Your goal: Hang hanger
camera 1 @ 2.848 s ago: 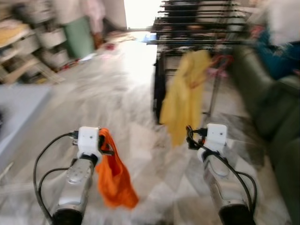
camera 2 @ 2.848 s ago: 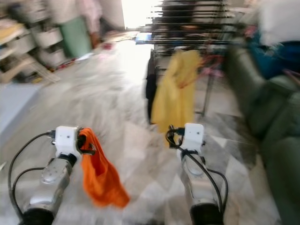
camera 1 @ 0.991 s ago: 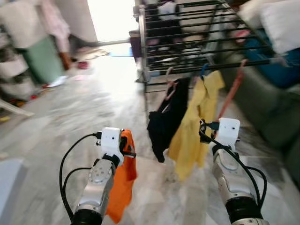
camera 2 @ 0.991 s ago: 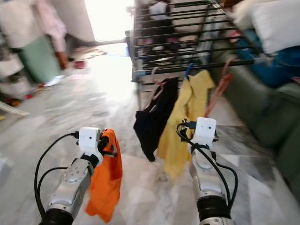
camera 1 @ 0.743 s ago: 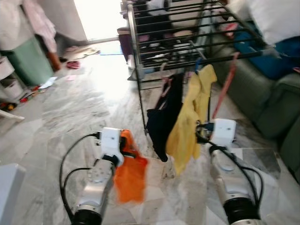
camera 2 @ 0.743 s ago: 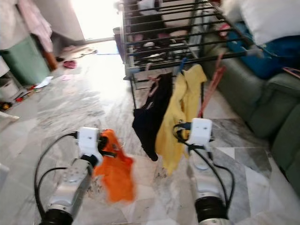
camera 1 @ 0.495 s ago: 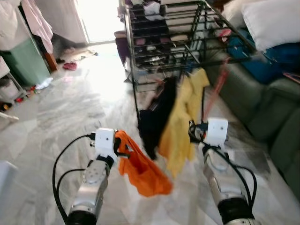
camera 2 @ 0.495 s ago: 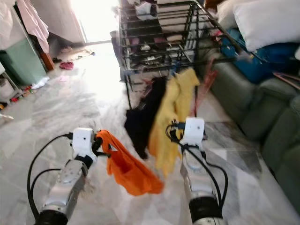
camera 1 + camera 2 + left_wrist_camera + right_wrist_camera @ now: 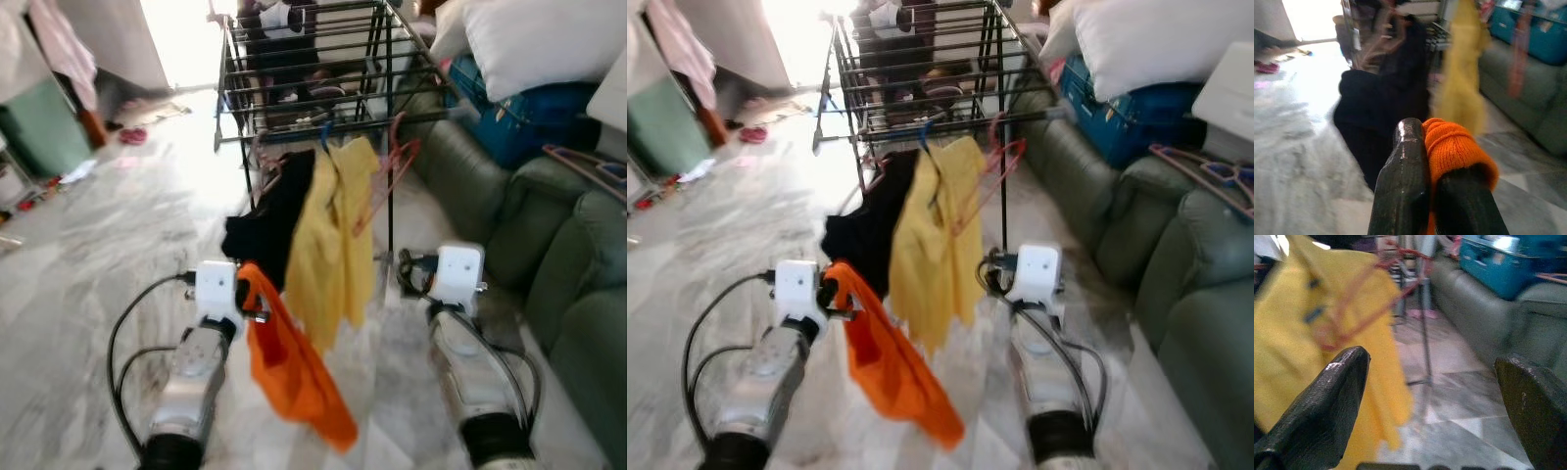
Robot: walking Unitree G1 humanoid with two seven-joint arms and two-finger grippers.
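My left gripper (image 9: 247, 299) is shut on the top of an orange garment (image 9: 294, 377), which hangs below it and swings to the right. In the left wrist view its fingers (image 9: 1403, 166) pinch the orange fabric (image 9: 1457, 149). Just ahead stands a black metal drying rack (image 9: 333, 119). From its front bar hang a black garment (image 9: 263, 230), a yellow garment (image 9: 333, 235) and a bare red hanger (image 9: 384, 176). My right gripper (image 9: 1435, 382) is open and holds nothing, level with the yellow garment (image 9: 1308, 333) and the rack's leg.
A green sofa (image 9: 578, 264) runs along the right, with a white pillow (image 9: 529, 44) and a blue bag (image 9: 519, 122) on it. More hangers (image 9: 1215, 171) lie on its arm. A green bin (image 9: 39, 132) stands far left. Marble floor lies around the rack.
The camera has come closer to the rack, which now stands right ahead. The orange garment has swung right under my left gripper. Both grippers keep their states.
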